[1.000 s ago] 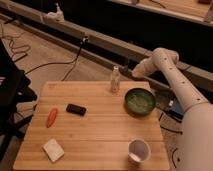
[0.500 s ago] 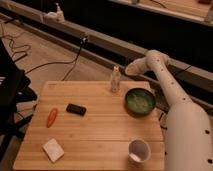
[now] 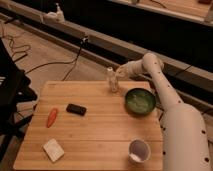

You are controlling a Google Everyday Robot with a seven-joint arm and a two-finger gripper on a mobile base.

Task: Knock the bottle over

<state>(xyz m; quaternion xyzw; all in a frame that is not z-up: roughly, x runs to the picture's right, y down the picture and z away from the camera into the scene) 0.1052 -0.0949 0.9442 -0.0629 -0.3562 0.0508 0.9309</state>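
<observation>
A small clear bottle [image 3: 112,80] leans left at the far edge of the wooden table [image 3: 100,127]. My gripper [image 3: 120,73] is just to the right of the bottle's upper part, at its neck height, close to or touching it. My white arm [image 3: 165,95] reaches in from the right, past the green bowl.
A green bowl [image 3: 140,101] sits right of the bottle. A white cup [image 3: 139,150] is at the front right. A black object [image 3: 76,109], a carrot [image 3: 52,117] and a white sponge [image 3: 53,149] lie on the left half. Cables run on the floor behind.
My gripper has moved left toward the bottle and now sits right beside its neck. The bottle now leans left.
</observation>
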